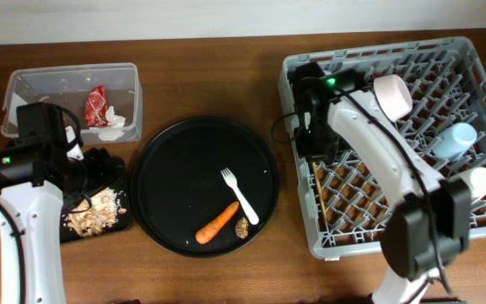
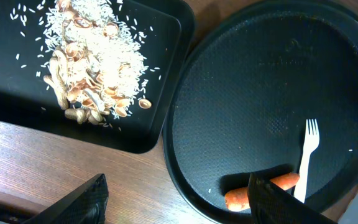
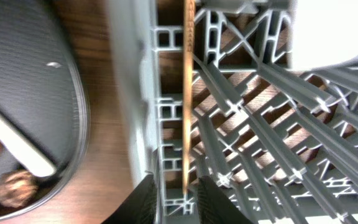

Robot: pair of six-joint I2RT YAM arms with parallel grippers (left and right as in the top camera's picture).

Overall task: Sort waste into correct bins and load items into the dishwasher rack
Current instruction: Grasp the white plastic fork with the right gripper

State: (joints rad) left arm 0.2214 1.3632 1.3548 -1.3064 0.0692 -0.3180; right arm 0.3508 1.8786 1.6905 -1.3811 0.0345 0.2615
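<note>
Right claw (image 3: 176, 198) slightly apart, straddling the wooden chopsticks (image 3: 186, 93) that lie in the dishwasher rack (image 3: 132, 93) along its 9 o'clock wall; left claw (image 2: 176, 190) wide apart over the bench (image 2: 36, 162), 9 o'clock of the round tray (image 2: 260, 93).

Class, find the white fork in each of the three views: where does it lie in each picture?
Overhead: fork right of centre, on the round tray.
Left wrist: fork at lower right, on the tray.
Right wrist: fork blurred, at lower left, on the tray.
Shared landmark: the round tray.
</note>
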